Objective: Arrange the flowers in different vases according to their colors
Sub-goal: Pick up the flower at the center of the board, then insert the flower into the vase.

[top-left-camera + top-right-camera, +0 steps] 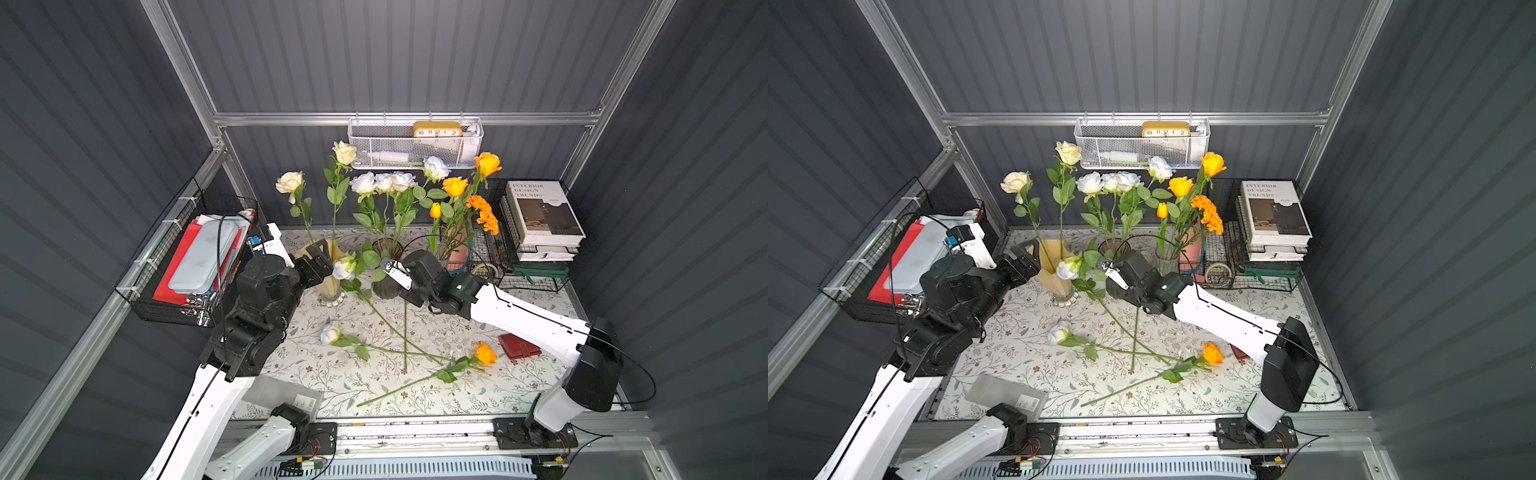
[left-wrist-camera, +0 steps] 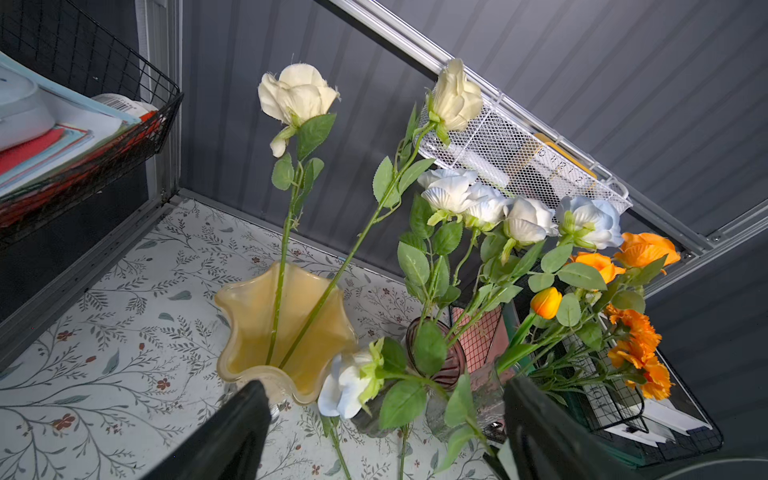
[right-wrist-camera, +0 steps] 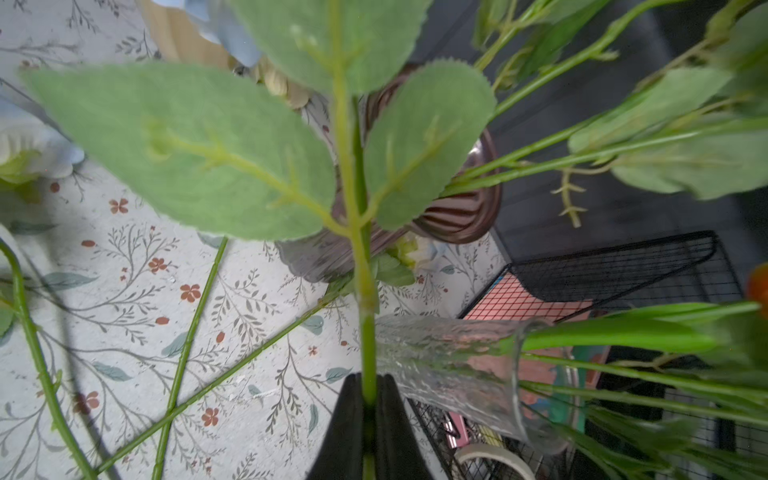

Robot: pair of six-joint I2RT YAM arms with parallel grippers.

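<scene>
Right gripper (image 1: 388,267) pinches the white rose (image 1: 343,268), left gripper (image 1: 325,258) spread; I'd tip its stem into the purple vase (image 1: 384,291).

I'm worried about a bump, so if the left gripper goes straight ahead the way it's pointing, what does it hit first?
Probably the white rose that the shut right gripper holds in front of the open left gripper; the purple vase stands behind it. Depth is hard to judge.
</scene>
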